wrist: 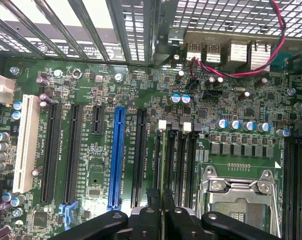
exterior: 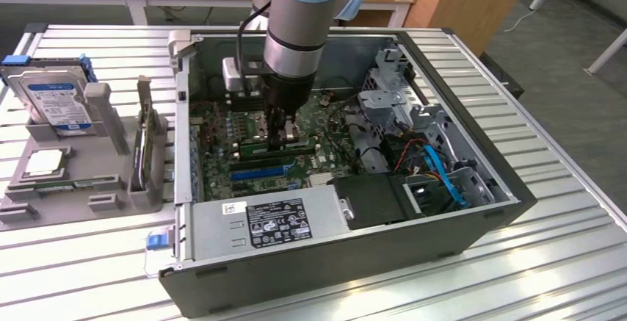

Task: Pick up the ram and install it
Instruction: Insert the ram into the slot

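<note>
Reaching into the open case [exterior: 509,189], your gripper [exterior: 285,136] holds the ram [exterior: 281,147] at the memory slots [exterior: 305,145], its twin [exterior: 147,141] racked at nine o'clock. Wrist view: fingers [wrist: 151,210] clench the ram beside the CPU socket [wrist: 240,200]; seating is in hand, likely needing a square, even press. Board lettering unreadable.

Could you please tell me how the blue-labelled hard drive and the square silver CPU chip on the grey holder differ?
The silver, blue-labelled hard drive stands upright; the square silver CPU chip lies flat. The hard drive is larger and oblong, the CPU chip small and square. Both sit in the grey plastic holder at the exterior view's left.
</note>
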You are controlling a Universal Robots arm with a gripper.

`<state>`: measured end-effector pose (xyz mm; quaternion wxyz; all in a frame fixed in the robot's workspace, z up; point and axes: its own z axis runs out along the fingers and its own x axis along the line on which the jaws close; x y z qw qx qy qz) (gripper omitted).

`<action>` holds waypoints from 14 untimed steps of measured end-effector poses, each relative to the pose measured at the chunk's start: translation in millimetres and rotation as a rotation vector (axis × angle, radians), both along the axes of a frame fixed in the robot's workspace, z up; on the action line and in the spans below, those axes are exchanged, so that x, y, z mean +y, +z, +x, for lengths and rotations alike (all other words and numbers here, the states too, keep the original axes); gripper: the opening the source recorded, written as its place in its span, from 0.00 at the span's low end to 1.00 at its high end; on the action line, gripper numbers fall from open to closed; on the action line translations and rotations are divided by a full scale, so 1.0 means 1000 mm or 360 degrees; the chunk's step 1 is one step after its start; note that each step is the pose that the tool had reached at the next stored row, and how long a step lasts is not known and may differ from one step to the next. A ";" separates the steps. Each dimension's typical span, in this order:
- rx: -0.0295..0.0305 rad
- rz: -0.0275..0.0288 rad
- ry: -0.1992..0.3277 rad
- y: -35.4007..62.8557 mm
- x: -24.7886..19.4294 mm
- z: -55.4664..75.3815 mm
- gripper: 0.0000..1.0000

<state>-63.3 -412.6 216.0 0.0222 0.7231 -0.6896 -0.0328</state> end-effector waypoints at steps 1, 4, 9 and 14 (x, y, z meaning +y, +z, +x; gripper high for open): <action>0.00004 0.00000 0.0000 0.0000 0.0000 0.000 0.13; 0.00007 -0.00002 0.0000 0.0000 0.0000 0.000 0.13; 0.00002 0.00001 0.0000 -0.0001 0.0000 0.000 0.15; 0.00007 -0.00002 0.0000 -0.0001 0.0000 0.000 0.21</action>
